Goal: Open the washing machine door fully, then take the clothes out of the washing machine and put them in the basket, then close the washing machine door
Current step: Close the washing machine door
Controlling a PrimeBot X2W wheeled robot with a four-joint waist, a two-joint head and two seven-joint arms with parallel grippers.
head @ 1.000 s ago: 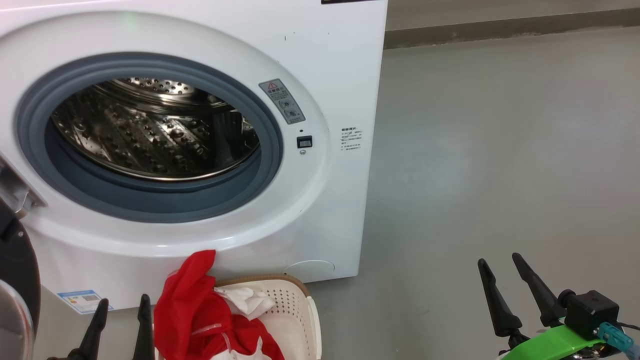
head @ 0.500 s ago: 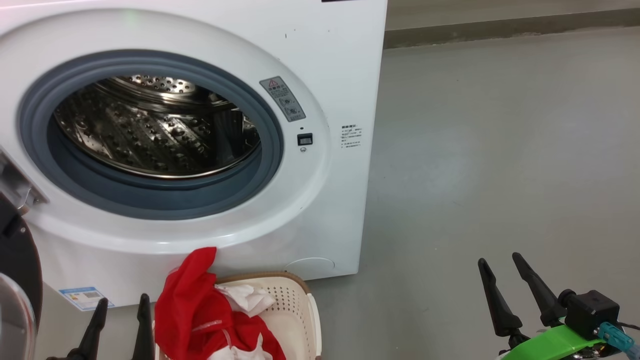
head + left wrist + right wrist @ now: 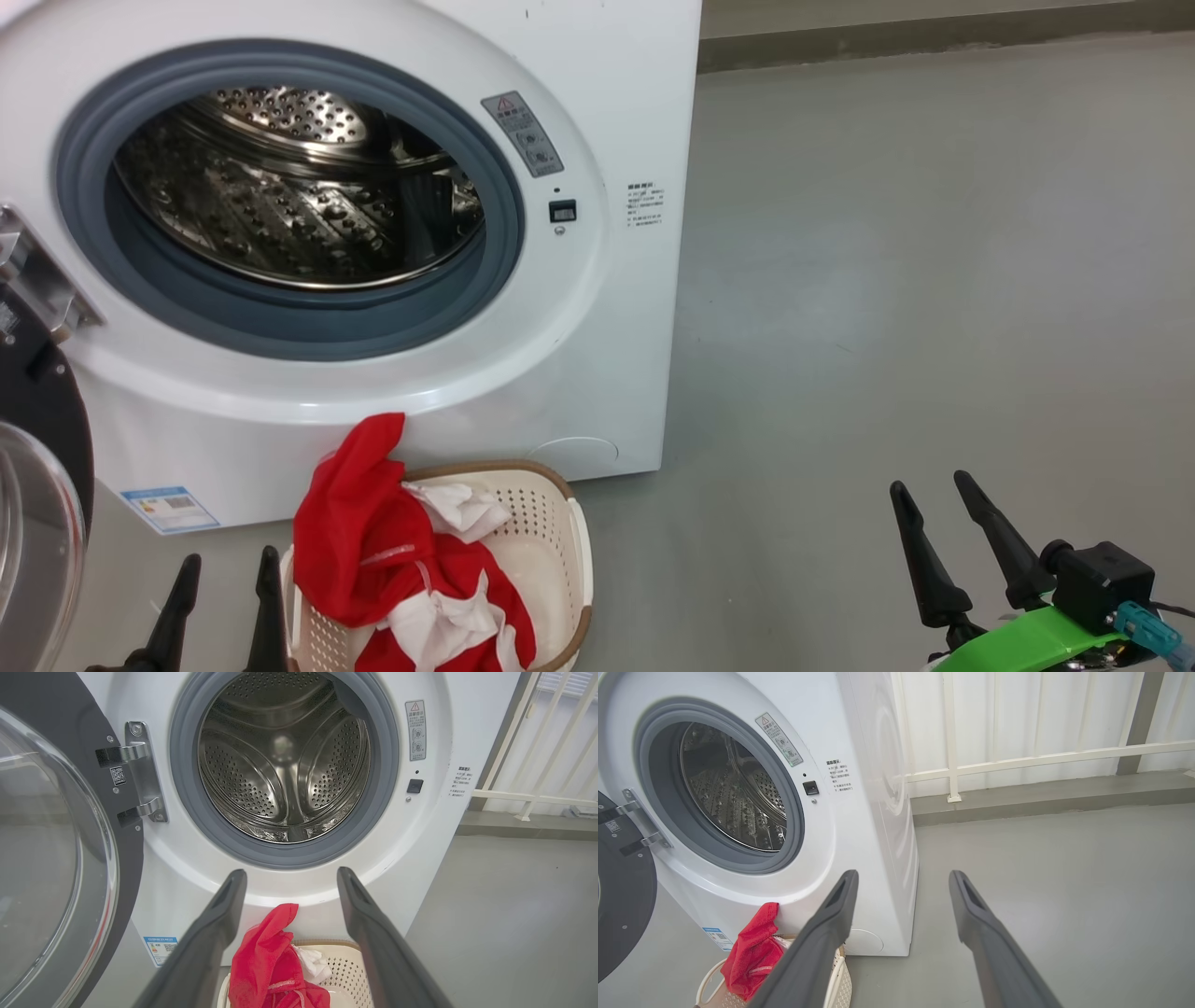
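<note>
You see the washing machine door (image 3: 51, 420) swung open at the L side of the washing machine (image 3: 597, 355), on its hinge, w/ the glass bowl at the left edge of the head view. The clothes (image 3: 373, 551), red w/ white trim, lie in the basket (image 3: 546, 527). The basket stands on the floor (image 3: 887, 280) directly in front of the machine, below the round opening. One red fold rises above the basket's back rim.

The L jaws are spread wide and pinch nothing. Their fingers (image 3: 269, 607) are just beside the basket's left wall, tips toward the machine. In the left wrist view, the clothes lie low between the two fingers.

The R jaws are also spread w/ nothing between them. Their fingers (image 3: 920, 560) are over the grey floor, well apart from the basket, on the robot's right of it.
</note>
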